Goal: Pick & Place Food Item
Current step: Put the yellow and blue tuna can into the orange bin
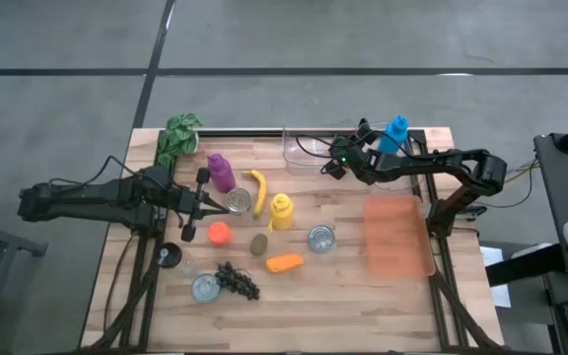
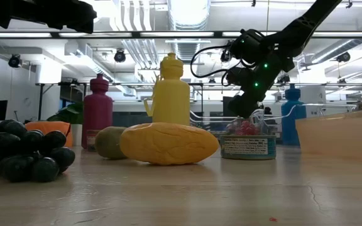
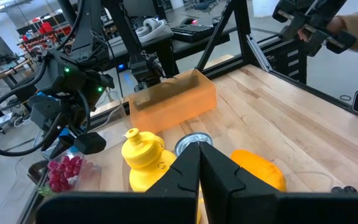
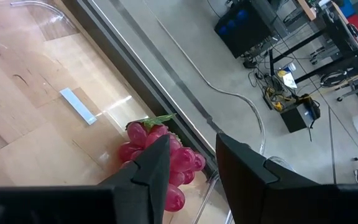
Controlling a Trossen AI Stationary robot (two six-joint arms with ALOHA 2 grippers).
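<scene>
Position check, high view: shows right gripper (image 1: 338,164) reaching over clear container (image 1: 299,148) at far edge of table. Shows left gripper (image 1: 220,205) waiting above mid-table, near purple bottle (image 1: 220,172), well apart from that container. Shows orange tray (image 1: 397,237) on right side of table.

Low view: places right gripper (image 2: 250,112) low, just above red grapes (image 2: 246,129), glimpsed behind labelled can (image 2: 247,147).

Left wrist view: confirms left gripper (image 3: 199,152) fully closed, with nothing between its fingers. Shows red grapes (image 3: 64,173) beneath right arm's head, beyond yellow bottle (image 3: 143,155).

Right wrist view: shows right gripper (image 4: 191,146) part-way open, fingertips still short of red grapes (image 4: 179,158). Shows bunch resting on container floor, close against its wall. Shows no firm pinch; treat bunch as not yet held.

Step in hand, by judgement: grasp phase of pick.

Next move, by judgement:
- Reach further, then close until both pads seat on bunch.
- Lift straight up to clear container wall.
- Carry to drop point, probably orange tray; task sentence names none.
- Expect soft, lumpy load; squeeze gently and watch for slipping.
</scene>
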